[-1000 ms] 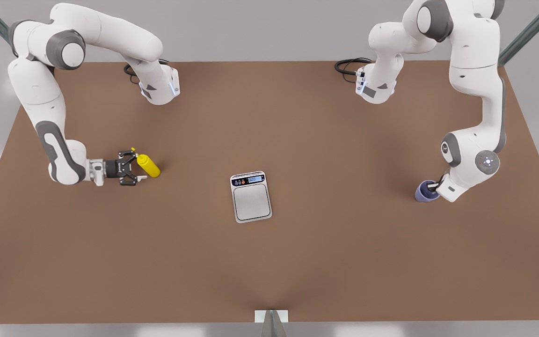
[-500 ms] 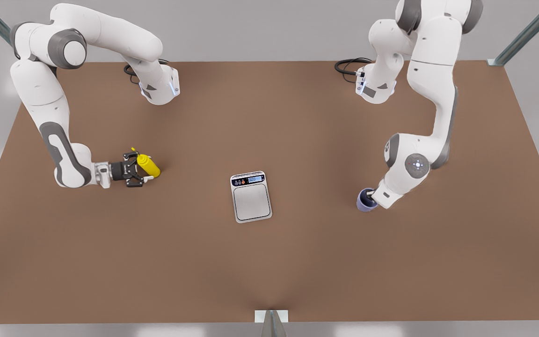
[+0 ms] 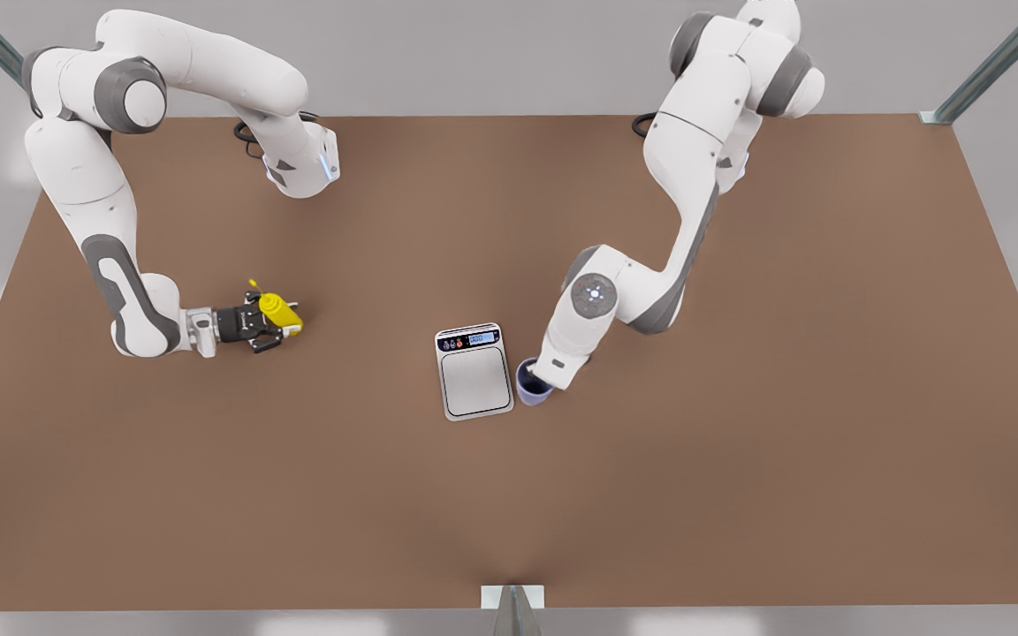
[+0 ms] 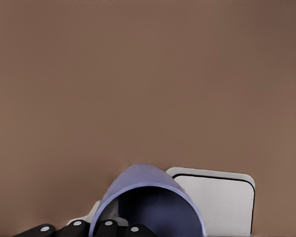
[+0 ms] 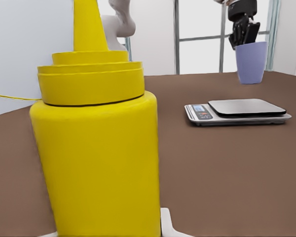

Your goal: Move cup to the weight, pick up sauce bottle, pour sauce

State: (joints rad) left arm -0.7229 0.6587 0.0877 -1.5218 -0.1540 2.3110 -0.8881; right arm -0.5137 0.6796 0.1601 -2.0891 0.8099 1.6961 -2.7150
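Note:
The lavender cup [image 3: 529,390] hangs upright just off the table, right beside the edge of the weight [image 3: 474,371] on the front view's right. My left gripper [image 3: 539,382] is shut on its rim, one finger inside. The left wrist view has the cup [image 4: 148,197] close up, with the weight's platform [image 4: 222,202] just beyond it. The yellow sauce bottle [image 3: 282,312] stands on the table at the front view's left. My right gripper [image 3: 276,323] is shut on it, fingers against both sides. From the right wrist, the sauce bottle [image 5: 98,148] is near, and the weight [image 5: 241,109], cup [image 5: 251,61] and left gripper [image 5: 242,29] are farther off.
The brown table [image 3: 739,459] stretches wide around the weight. Black cables [image 3: 248,132] lie near the arm bases at the far edge. A small white bracket [image 3: 512,597] sits at the near edge's middle.
The left gripper has carried the cup across the table from the front view's far right to beside the weight. The right gripper has slid forward around the sauce bottle and narrowed onto it.

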